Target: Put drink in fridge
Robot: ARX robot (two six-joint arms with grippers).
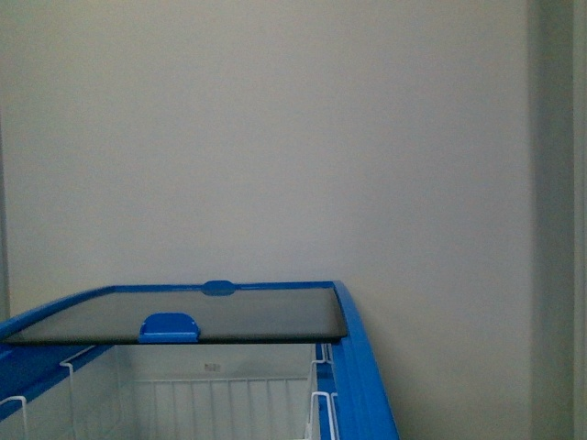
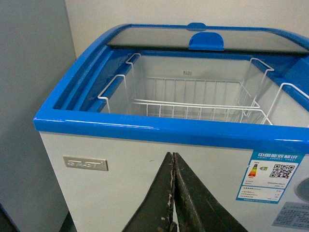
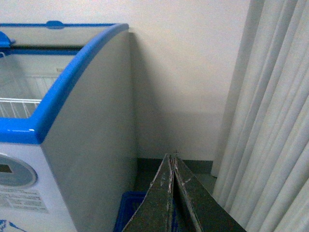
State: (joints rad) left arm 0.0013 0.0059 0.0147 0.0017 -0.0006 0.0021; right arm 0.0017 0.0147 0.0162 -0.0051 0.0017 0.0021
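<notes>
Nearest our left wrist camera we log the left gripper (image 2: 173, 193): dark, worn fingers pressed together to a point, nothing between them. It hangs in front of the fridge (image 2: 145, 183), before its white front wall and below the blue top rim (image 2: 159, 129).

Right gripper (image 3: 174, 193): we record the same closed, empty state. It sits off the fridge's right side wall, over a blue plastic basket (image 3: 128, 212) on the floor, with a pale curtain (image 3: 270, 121) just beside.

Fridge interior: we see white wire baskets (image 2: 193, 104) hooked on the rim, holding nothing visible. Glass lid (image 2: 203, 38), with blue handle (image 2: 206, 41), is slid to the far edge, leaving the near opening uncovered. Front wall carries a brand plate (image 2: 85, 163) and an energy label (image 2: 273, 176).

Drink: we find it in none of our three views.
</notes>
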